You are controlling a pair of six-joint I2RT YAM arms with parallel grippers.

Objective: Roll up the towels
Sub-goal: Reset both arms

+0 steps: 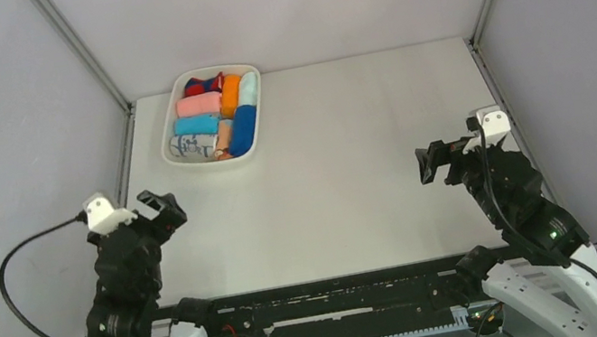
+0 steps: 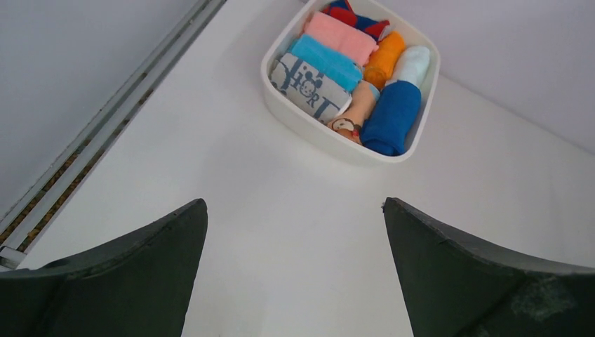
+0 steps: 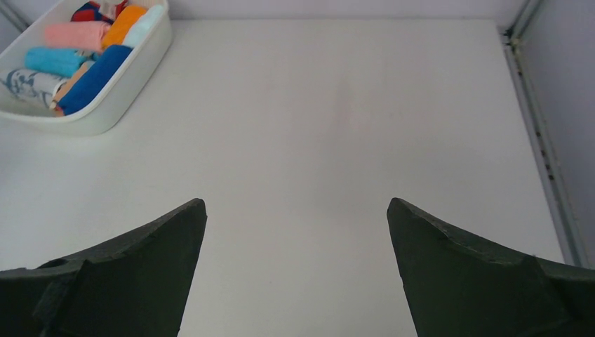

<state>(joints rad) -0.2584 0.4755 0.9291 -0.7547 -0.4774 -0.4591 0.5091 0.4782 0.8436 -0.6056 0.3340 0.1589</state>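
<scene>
I've got the white table (image 1: 341, 170) under both arms, with the left arm (image 1: 124, 271) and right arm (image 1: 513, 187) pulled back near their bases, well apart from each other. The white bin (image 2: 337, 140) sits at the far left of the table. The royal-blue towel (image 2: 391, 116) is rolled and lies along the bin's right side. The peach towel (image 2: 356, 105) is rolled too, touching the blue one's left flank. Packed around them are a white printed roll (image 2: 305, 88), a light-blue roll (image 2: 326, 60), a pink roll (image 2: 340, 36), an orange roll (image 2: 384, 57) and a mint roll (image 2: 410, 64). The left gripper (image 2: 295, 203) is spread wide and holds nothing, over bare table. The right gripper (image 3: 297, 202) is the same, wide apart with nothing held.
</scene>
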